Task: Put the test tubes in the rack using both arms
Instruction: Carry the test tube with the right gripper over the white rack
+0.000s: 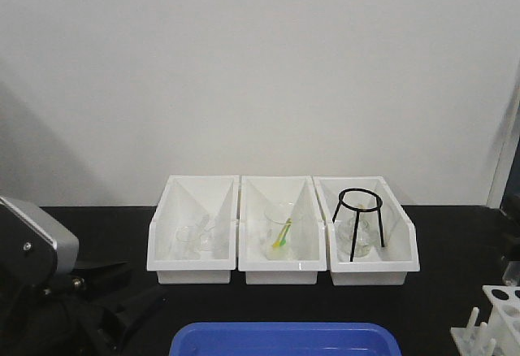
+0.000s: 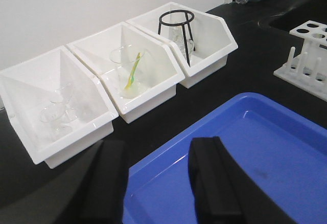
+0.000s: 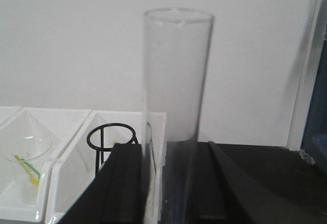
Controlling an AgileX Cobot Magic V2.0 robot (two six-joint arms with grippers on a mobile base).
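Note:
A clear glass test tube (image 3: 176,75) stands upright between the black fingers of my right gripper (image 3: 167,155), which is shut on its lower part. Its open rim rises well above the fingertips. My left gripper (image 2: 158,150) is open with nothing between its fingers, hovering over the near-left edge of a blue tray (image 2: 245,147). The white rack (image 2: 306,55) with round holes and upright pegs stands at the right of the table, also seen as the rack (image 1: 497,319) at the front view's bottom right. The left arm's silver-grey housing (image 1: 36,246) shows at the lower left.
Three white bins (image 1: 244,271) stand in a row at the back of the black table. The left bin holds small glassware (image 1: 195,238), the middle one a beaker with a yellow-green item (image 1: 280,230), the right one a black tripod ring (image 1: 358,210). The blue tray (image 1: 284,338) lies in front.

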